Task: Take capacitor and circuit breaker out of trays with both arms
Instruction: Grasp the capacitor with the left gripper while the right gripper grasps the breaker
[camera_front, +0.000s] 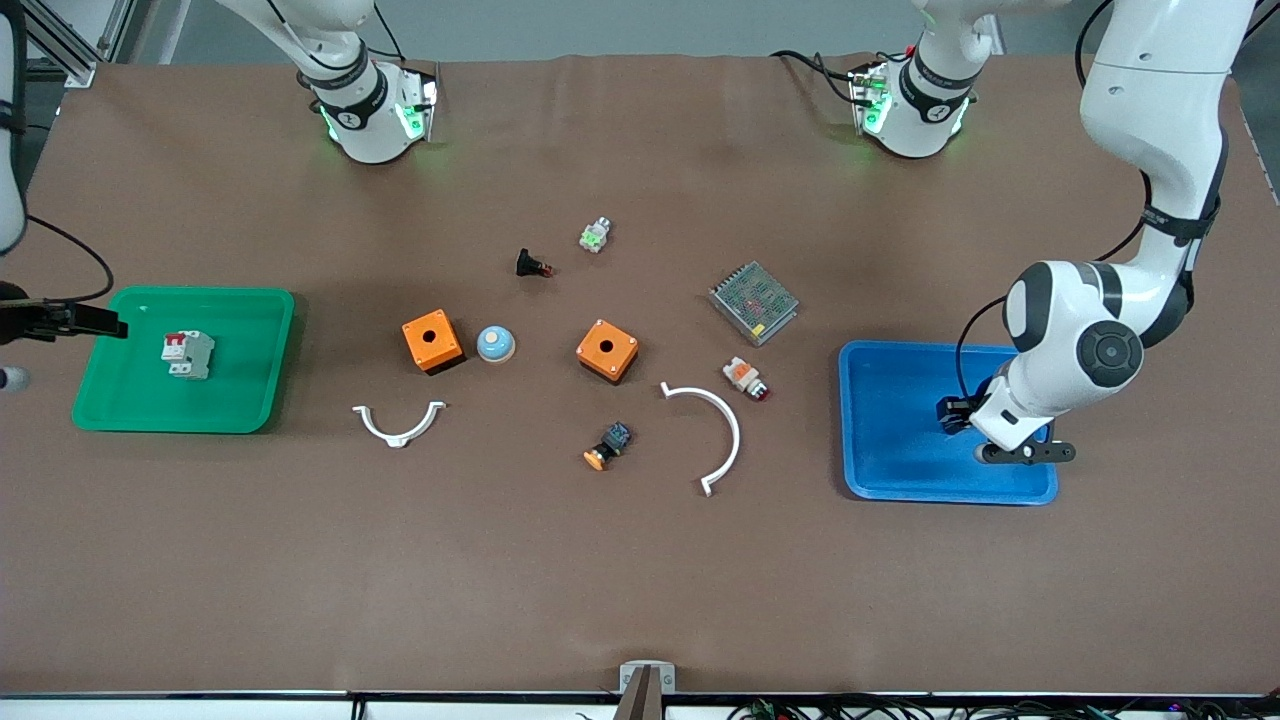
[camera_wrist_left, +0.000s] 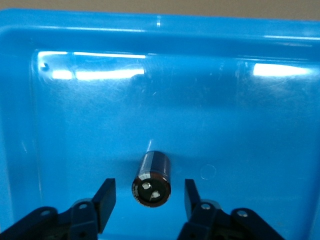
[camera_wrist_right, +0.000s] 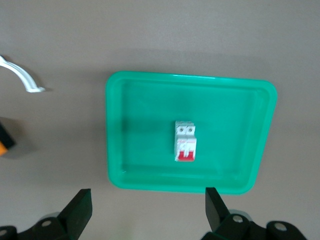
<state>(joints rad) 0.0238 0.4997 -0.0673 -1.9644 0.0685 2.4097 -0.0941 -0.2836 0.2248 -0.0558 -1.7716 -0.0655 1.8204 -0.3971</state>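
The capacitor (camera_wrist_left: 151, 178), a stubby black cylinder, stands upright on the floor of the blue tray (camera_wrist_left: 250, 125). My left gripper (camera_wrist_left: 148, 183) is open, with one finger on each side of the capacitor and not touching it. In the front view the left gripper (camera_front: 952, 415) is low in the blue tray (camera_front: 890, 420) and hides the capacitor. The white-grey breaker (camera_front: 187, 354) with red levers lies in the green tray (camera_front: 130, 400). My right gripper (camera_wrist_right: 147, 192) is open and empty, high above the table beside the green tray's rim (camera_wrist_right: 175, 186), with the breaker (camera_wrist_right: 185, 141) below it.
Between the trays lie two orange boxes (camera_front: 432, 341) (camera_front: 607, 351), a blue dome (camera_front: 495, 344), a black flared part (camera_front: 533, 264), a green-white part (camera_front: 595, 235), a mesh-topped box (camera_front: 753, 301), a white-and-orange push button (camera_front: 746, 377), an orange-blue button (camera_front: 608, 447) and two white arcs (camera_front: 398, 422) (camera_front: 715, 430).
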